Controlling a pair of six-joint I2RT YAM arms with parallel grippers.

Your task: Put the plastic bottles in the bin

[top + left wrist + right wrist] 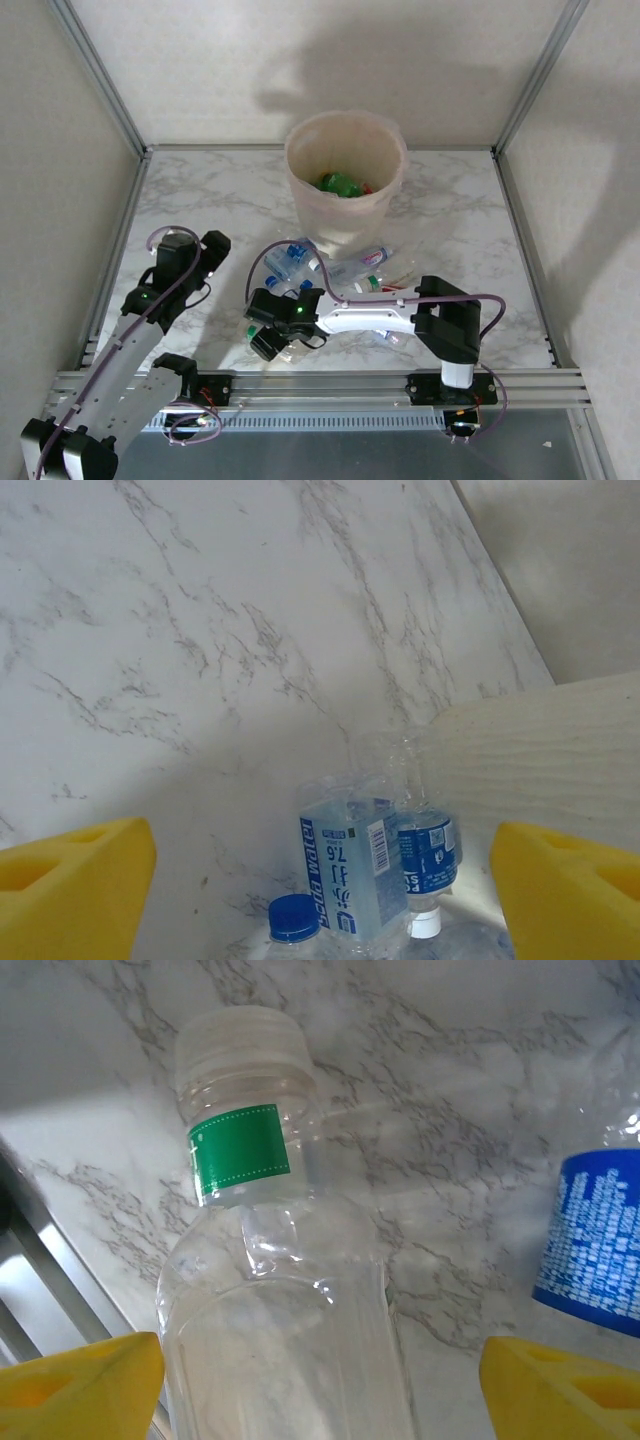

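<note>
Near-left of the tapered, bag-lined cream bin (340, 215), left gripper (212, 248) spread empty above veined marble table (220, 190); just before the bin, crinkly clear bottles (345, 268) heaped, right gripper (320, 1380) spread astride a smooth green-banded bottle (270, 1310); inside the bin, glossy green bottles (340, 183).

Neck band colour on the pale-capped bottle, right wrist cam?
The neck band is green with white dotted edging. Best in the right wrist view.
</note>
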